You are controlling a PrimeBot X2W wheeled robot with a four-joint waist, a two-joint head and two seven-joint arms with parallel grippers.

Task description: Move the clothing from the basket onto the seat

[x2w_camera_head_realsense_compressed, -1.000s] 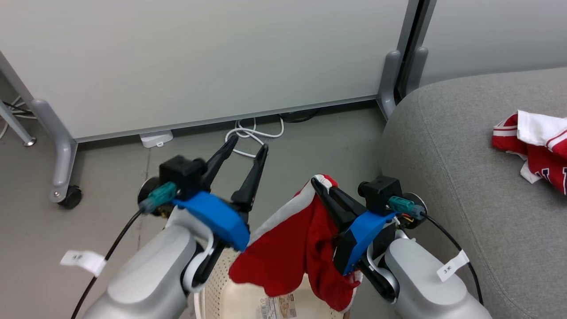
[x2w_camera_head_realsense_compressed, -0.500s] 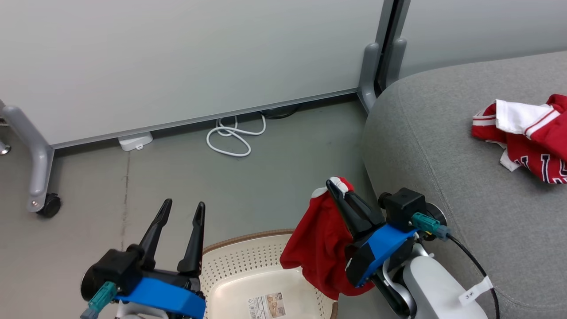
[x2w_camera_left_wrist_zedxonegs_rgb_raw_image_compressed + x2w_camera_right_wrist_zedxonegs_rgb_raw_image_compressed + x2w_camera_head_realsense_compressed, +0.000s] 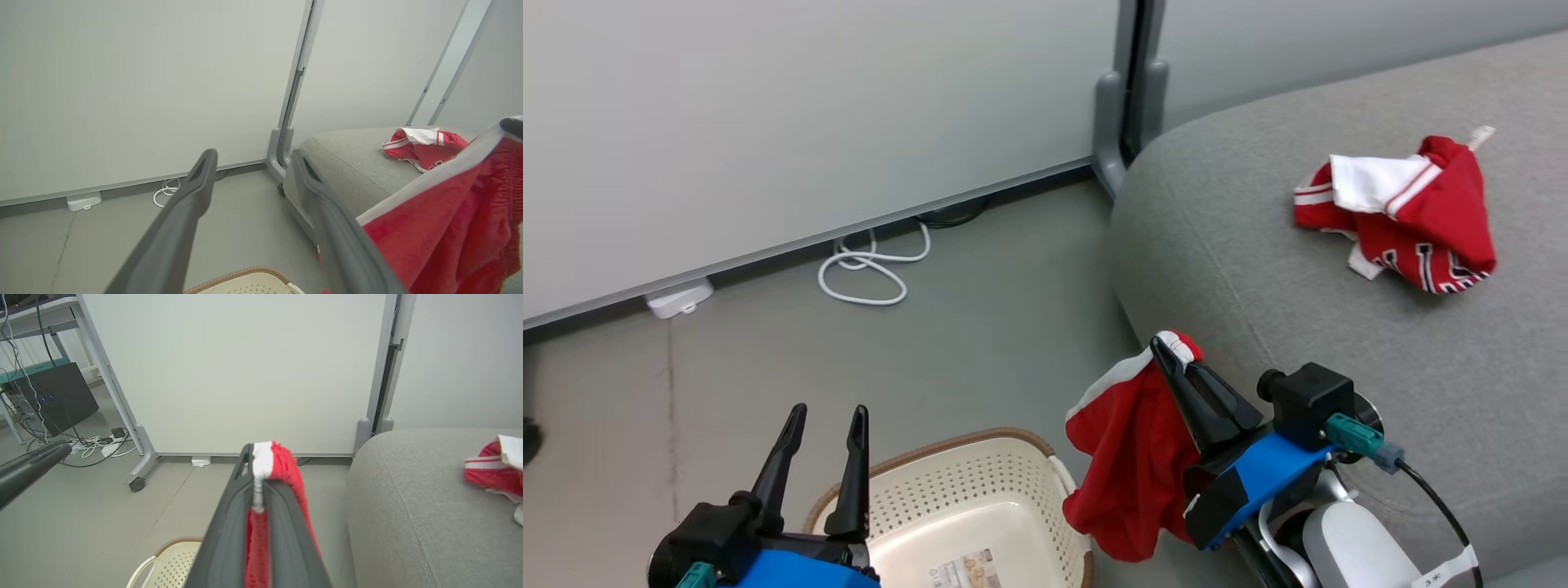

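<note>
The seat (image 3: 1339, 351) is grey cloth, rough and dull, with a sewn seam. The clothing (image 3: 1127, 457) is soft red cloth with white trim, and it looks crinkly up close. The basket (image 3: 980, 498) is cream plastic, smooth and a little shiny, full of small holes. Its brown rim (image 3: 956, 435) looks woven. The label (image 3: 968, 569) is paper. The left gripper (image 3: 829, 410) has dark, dull plastic fingers. The floor (image 3: 980, 343) is grey, smooth and dull. The wall (image 3: 768, 122) is pale and smooth. The cable (image 3: 866, 303) is white and shiny
</note>
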